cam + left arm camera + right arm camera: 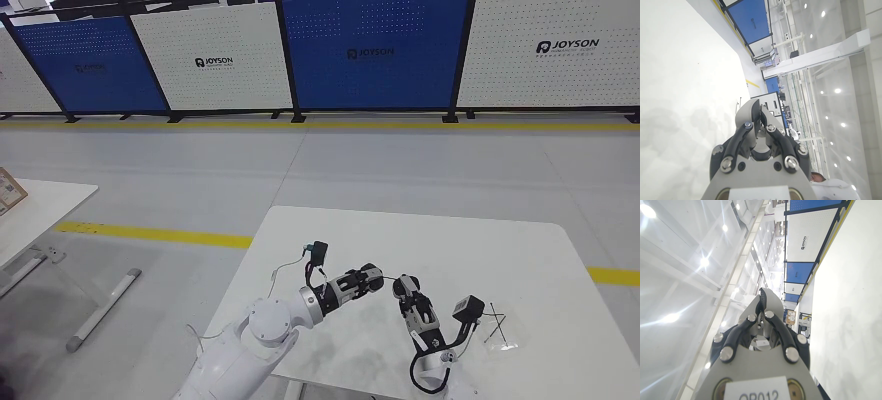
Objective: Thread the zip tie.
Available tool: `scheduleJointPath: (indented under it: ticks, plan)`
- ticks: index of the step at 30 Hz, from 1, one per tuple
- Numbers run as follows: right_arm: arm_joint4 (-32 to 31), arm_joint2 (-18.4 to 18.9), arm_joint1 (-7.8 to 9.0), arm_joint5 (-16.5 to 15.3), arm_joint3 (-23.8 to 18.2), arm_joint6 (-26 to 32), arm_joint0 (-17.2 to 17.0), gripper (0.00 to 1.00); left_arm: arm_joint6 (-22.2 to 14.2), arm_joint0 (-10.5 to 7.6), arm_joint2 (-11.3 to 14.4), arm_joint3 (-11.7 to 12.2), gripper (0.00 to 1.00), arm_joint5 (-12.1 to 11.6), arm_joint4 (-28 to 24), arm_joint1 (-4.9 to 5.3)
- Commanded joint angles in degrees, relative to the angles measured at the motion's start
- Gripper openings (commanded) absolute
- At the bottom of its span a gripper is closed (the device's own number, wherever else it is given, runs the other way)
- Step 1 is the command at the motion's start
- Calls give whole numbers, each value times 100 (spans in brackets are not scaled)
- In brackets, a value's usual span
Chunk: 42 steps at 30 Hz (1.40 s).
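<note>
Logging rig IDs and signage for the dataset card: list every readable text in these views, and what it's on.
"JOYSON": white panel, second white panel, blue panel, top view.
"JOYSON": white pegboard, right wrist view.
"OP012": right wrist label, bottom edge cut off.
Unreadable: the small line under each logo; the logo on the far blue panel; the left wrist label, print cut off.

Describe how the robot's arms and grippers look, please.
The left arm and right arm are white with black segments and thin cables. The left gripper and right gripper have grey fingers, black pads, black curved links with silver bolts, and a white label.
</note>
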Motion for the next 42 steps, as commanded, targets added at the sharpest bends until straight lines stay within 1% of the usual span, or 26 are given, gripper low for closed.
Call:
scheduleJointPath:
  ticks: [1, 3, 4, 5, 7, 10, 12, 13, 17, 20, 29, 37, 38, 39, 40, 41, 42]
  plan:
    - [0, 0, 0, 0, 0, 0, 0, 0, -5, 3, 2, 1, 0, -8, 6, 1]
    - [0, 0, 0, 0, 0, 0, 0, 0, -6, 6, 3, 0, 0, -13, 7, 2]
    - [0, 0, 0, 0, 0, 0, 0, 0, -5, 8, 2, -1, 2, -17, 3, 3]
    - [0, 0, 0, 0, 0, 0, 0, 0, -5, 13, 1, -5, 16, -21, 0, 3]
    - [0, 0, 0, 0, 0, 0, 0, 0, -9, 30, -4, -24, 23, -36, 3, 7]
    - [0, 0, 0, 0, 0, 0, 0, 0, -22, 45, -11, -44, 27, -50, 68, 15]
    - [0, 0, 0, 0, 0, 0, 0, 0, -23, 49, -9, -46, 25, -47, 107, 18]
    - [0, 0, 0, 0, 0, 0, 0, 0, -22, 48, -9, -44, 21, -46, 103, 18]
    - [0, 0, 0, 0, 0, 0, 0, 0, -20, 39, -4, -38, 11, -42, 95, 18]
    - [0, 0, 0, 0, 0, 0, 0, 0, -22, 34, -2, -38, 0, -50, 106, 20]
    - [0, 0, 0, 0, 0, 0, 0, 0, -23, 38, 3, -58, 0, -59, 141, 26]
    - [0, 0, 0, 0, 0, 0, 0, 0, -29, 75, -23, -126, 0, -63, 132, 37]
    - [0, 0, 0, 0, 0, 0, 0, 0, -39, 78, -23, -131, 14, -62, 128, 38]
    - [0, 0, 0, 0, 0, 0, 0, 0, -48, 80, -22, -133, 25, -62, 129, 39]
    - [0, 0, 0, 0, 0, 0, 0, 0, -54, 83, -21, -135, 33, -62, 130, 40]
    - [0, 0, 0, 0, 0, 0, 0, 0, -59, 85, -19, -135, 35, -60, 133, 41]
    - [0, 0, 0, 0, 0, 0, 0, 0, -64, 83, -16, -133, 32, -56, 144, 42]
